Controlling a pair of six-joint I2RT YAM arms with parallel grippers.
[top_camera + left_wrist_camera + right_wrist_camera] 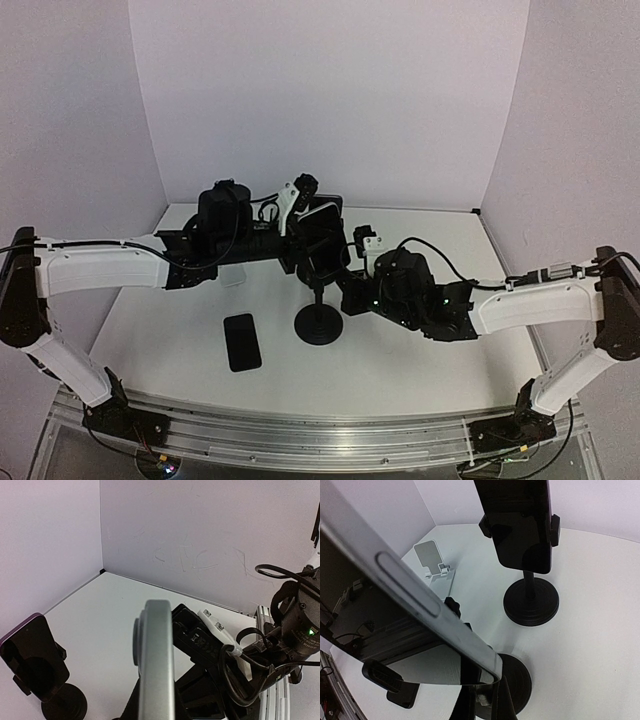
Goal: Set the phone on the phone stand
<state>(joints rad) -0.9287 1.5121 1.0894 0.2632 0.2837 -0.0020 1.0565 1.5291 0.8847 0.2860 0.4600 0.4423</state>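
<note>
Silver-edged phone (pixel 156 665) is being gripped by the closed left hand (pixel 298 255) over the stand (pixel 320 325); right hand (pixel 350 283) is sitting shut alongside. Stiff, slick, breakable; a rim hold is being advised.

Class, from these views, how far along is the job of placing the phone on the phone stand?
Done: the silver-edged phone is off the table, apparently gripped by the left end effector. In hand: it is held over the near stand, with the shut right end effector close by. Left: seating it on that stand and letting go.
</note>
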